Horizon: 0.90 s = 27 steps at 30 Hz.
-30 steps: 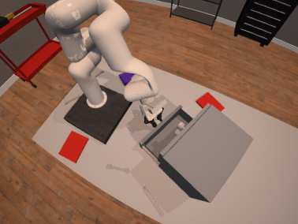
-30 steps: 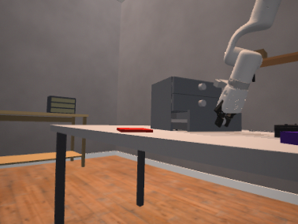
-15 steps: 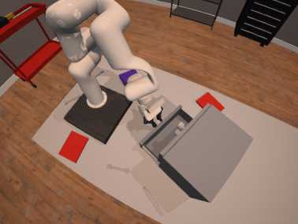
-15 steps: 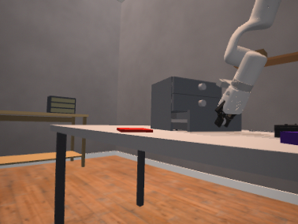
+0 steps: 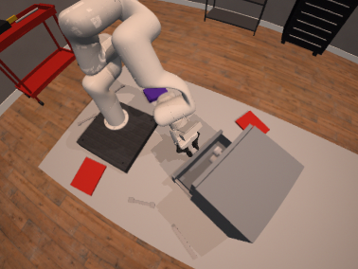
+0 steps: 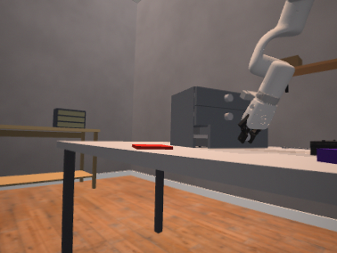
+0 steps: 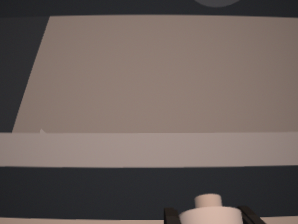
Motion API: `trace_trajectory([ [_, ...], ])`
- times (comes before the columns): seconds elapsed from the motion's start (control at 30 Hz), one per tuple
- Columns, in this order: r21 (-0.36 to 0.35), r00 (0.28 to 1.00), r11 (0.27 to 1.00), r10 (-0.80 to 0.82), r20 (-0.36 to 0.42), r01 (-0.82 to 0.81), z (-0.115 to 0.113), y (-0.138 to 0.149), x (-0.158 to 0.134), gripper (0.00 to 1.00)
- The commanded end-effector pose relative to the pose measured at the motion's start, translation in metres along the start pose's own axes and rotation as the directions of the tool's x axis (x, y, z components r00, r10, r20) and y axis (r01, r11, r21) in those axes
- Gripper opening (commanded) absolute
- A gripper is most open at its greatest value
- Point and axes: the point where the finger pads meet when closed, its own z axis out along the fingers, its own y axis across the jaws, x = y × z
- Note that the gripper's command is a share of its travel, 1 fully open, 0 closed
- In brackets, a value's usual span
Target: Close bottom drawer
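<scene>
Knob (image 7: 209,210) of the bottom drawer (image 5: 205,160) sits pinched between my gripper (image 5: 186,148) fingers, giving me a firm purchase to drive the front inward. Beyond it, the drawer projects well out of the cabinet (image 5: 251,180), which stands toward the desk's far right corner; closure is not yet achieved.

Even light from above in the top view, colours bright, and the arm (image 5: 142,57) and cabinet (image 5: 251,182) throw crisp-edged grey shadows across the table (image 5: 303,223). The exterior view is dim and hazy, walls murky. The wrist view is flat, low-contrast, blurry. All frames look coarse, no glare.
</scene>
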Motion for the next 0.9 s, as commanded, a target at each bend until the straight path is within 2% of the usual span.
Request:
trace_trajectory([
  [0.0,0.0,1.0,1.0,0.002,-0.005,-0.002,0.009,0.0,0.015,0.0],
  [0.47,0.0,1.0,1.0,0.002,-0.005,-0.002,0.039,0.0,0.058,0.0],
  [0.87,0.0,1.0,1.0,0.002,-0.005,-0.002,0.049,0.0,0.073,0.0],
])
